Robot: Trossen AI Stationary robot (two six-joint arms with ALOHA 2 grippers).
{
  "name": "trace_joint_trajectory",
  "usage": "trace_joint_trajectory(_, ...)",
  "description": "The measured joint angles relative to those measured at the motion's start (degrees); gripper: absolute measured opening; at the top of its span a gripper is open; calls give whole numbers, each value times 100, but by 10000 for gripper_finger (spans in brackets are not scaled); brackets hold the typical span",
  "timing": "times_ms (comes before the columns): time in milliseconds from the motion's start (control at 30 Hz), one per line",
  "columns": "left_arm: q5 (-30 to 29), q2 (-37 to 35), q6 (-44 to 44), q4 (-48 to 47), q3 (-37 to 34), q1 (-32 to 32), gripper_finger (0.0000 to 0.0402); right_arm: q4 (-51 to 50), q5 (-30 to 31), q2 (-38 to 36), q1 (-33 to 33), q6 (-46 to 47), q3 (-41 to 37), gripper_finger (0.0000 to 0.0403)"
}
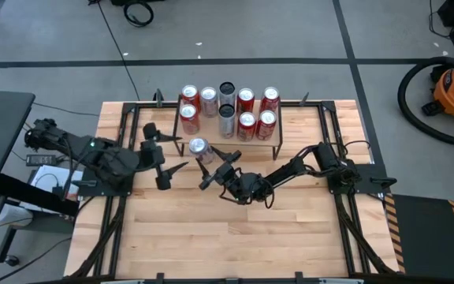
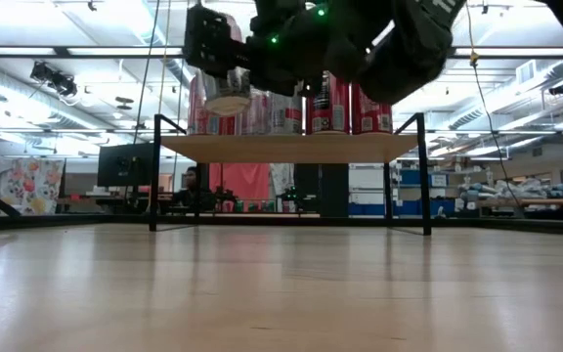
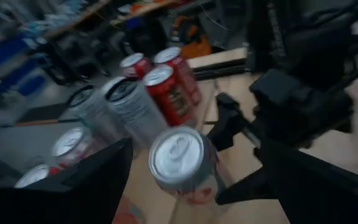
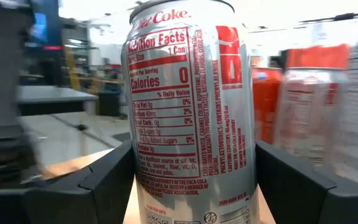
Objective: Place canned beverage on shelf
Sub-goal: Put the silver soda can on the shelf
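Observation:
A silver Diet Coke can [image 1: 199, 148] hangs in the air just in front of the shelf's left end, held by my right gripper [image 1: 213, 164]. It fills the right wrist view [image 4: 188, 106]. In the low view the can [image 2: 225, 86] is a little above the level of the plank top. The shelf [image 2: 291, 147], a light wood plank on thin black legs, carries several red and silver cans [image 1: 228, 110]. My left gripper [image 1: 166, 155] is open and empty to the left of the held can, its fingers [image 3: 86, 180] apart and short of the can [image 3: 182, 158]. My right gripper pinches the can's lower side wall [image 4: 143, 186] between its two fingers [image 4: 107, 177], one on each side. The fingers come about level, slanting from the table's right and near side. The can stands upright, lifted clear of the table and of the shelf.
The shelf's cans stand in two rows, leaving bare plank [image 1: 203, 134] at its front left. Black frame rails [image 1: 117, 213] run along the table's left and right sides. Bare wooden tabletop [image 1: 227, 237] lies toward the near edge.

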Motion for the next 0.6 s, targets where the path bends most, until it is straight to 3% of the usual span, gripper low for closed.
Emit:
trace_joint_trajectory(167, -529, -280, 701, 936, -862, -93, 362, -531, 186, -2, -33, -147, 446, 302)
trace_joint_trajectory(367, -583, -848, 1452, 2237, -1772, -415, 362, -922, 845, -4, 214, -262, 877, 302)
trace_joint_trajectory(600, -582, -1365, 1353, 2376, -2148, -932, 362, -382, 1236, 325, 362, 171, 940, 302)
